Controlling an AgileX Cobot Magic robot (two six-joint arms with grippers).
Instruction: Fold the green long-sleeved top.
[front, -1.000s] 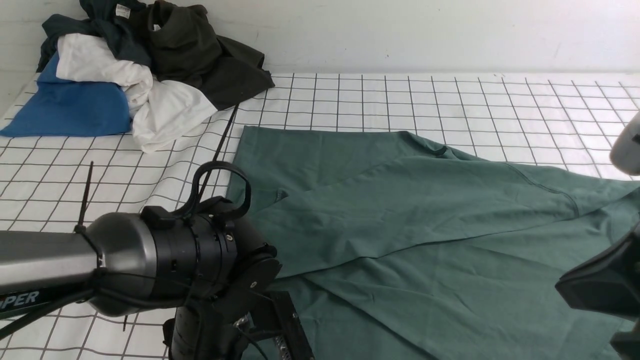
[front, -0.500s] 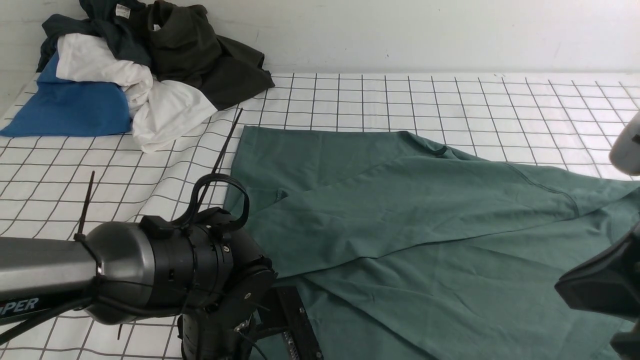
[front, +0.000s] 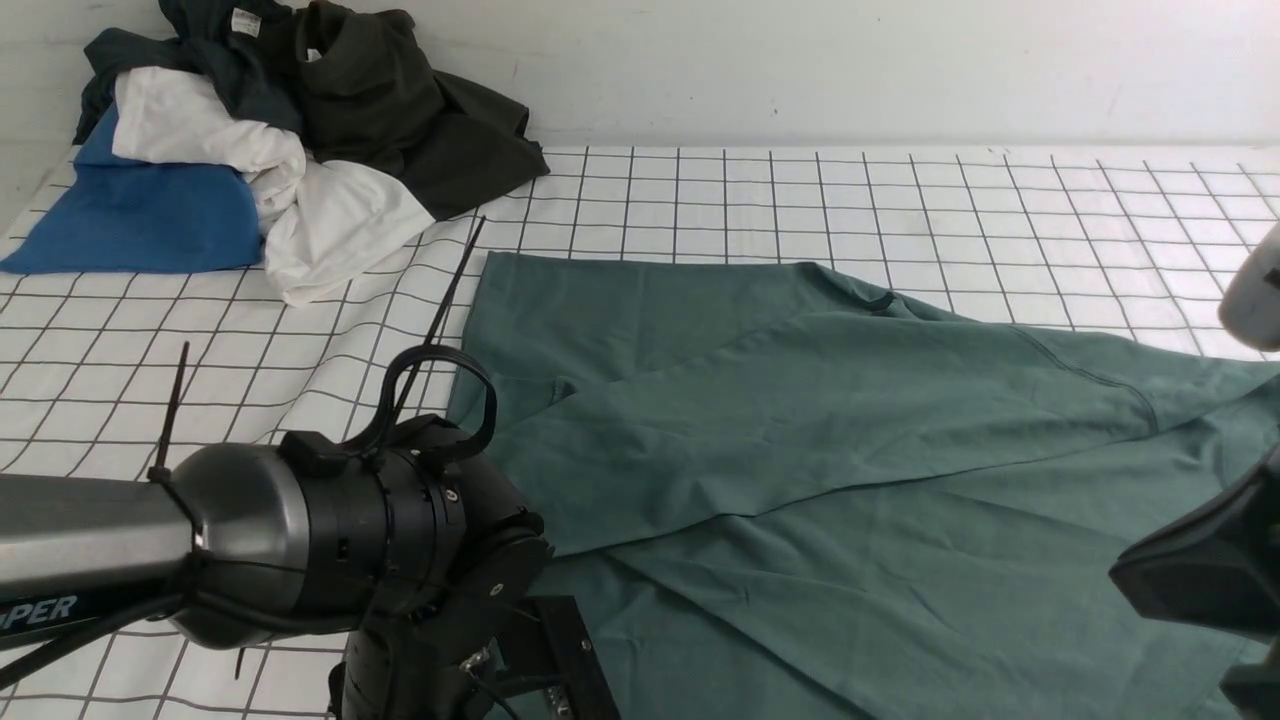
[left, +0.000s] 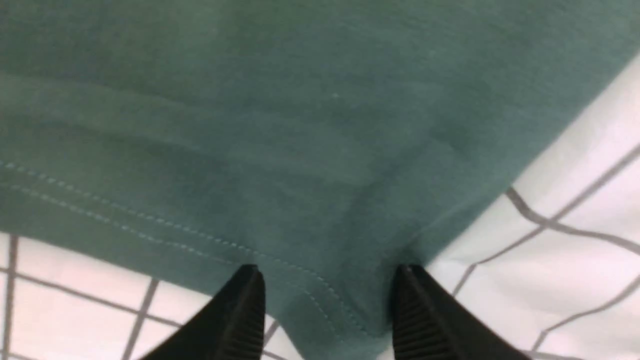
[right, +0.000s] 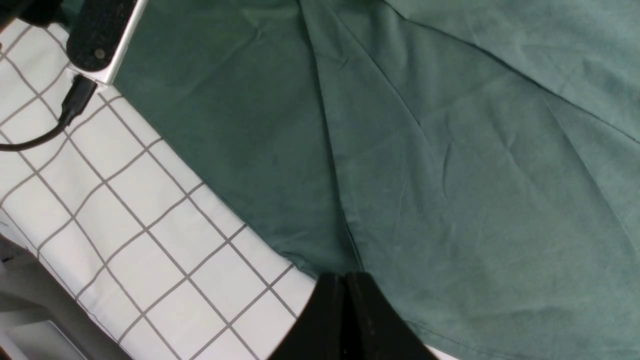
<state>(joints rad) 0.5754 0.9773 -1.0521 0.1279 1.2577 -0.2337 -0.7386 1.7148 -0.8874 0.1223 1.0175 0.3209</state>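
Note:
The green long-sleeved top lies spread on the checked cloth, with one sleeve folded across its body. In the left wrist view my left gripper is open, its two black fingertips straddling a stitched hem corner of the top down at the cloth. In the front view the left arm's forearm and wrist show, at the top's near left corner. My right gripper is shut with nothing visible between its fingers, above the top's near hem. The right arm's dark housing shows at the right edge.
A pile of blue, white and dark clothes lies at the far left by the wall. The checked tablecloth covers the table. The table's near edge and the left arm's camera and cable show in the right wrist view.
The left arm has dropped slightly lower over the top's near left corner. The right arm and the top have not moved.

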